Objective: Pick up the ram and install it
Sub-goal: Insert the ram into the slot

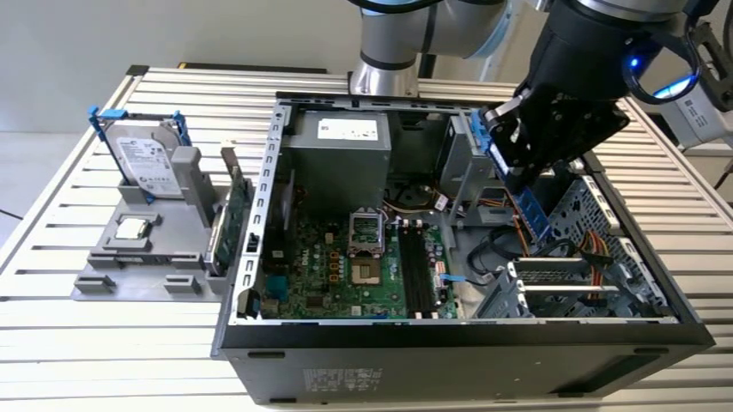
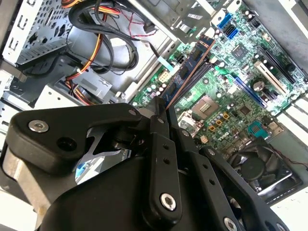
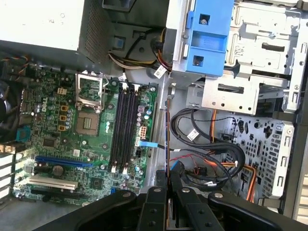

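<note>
Evidently mid-carry, the gripper (image 1: 517,178) clamps the ram (image 1: 534,215) near the drive-bay edge of the case (image 1: 458,333), needing alignment over the memory slots (image 1: 414,270).

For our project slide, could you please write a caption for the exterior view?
Gripper holding the ram above the open computer case, not yet seated in the black memory slots.

Cables (image 3: 216,159) and the cage (image 3: 250,91) crowd one side of your ram (image 3: 167,130); the slots (image 3: 123,127) lie open.
</note>
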Controlling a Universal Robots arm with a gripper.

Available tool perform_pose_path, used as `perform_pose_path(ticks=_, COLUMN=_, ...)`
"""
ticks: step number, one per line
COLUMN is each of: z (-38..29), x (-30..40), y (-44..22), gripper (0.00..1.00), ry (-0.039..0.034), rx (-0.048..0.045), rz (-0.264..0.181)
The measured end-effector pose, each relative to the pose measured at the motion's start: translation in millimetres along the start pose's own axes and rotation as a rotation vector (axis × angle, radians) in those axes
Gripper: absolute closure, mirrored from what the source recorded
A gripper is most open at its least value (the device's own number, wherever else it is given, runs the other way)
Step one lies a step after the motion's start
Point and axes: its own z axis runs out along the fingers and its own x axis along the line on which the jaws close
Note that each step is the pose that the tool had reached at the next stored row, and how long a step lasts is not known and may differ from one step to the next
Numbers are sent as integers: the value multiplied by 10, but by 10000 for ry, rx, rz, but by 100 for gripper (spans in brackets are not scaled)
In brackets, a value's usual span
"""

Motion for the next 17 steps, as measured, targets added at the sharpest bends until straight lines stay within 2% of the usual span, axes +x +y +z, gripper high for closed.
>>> perform_pose_path(ticks=17, z=75, x=1, y=-1, gripper=100, ry=14, rx=-1, rz=1)
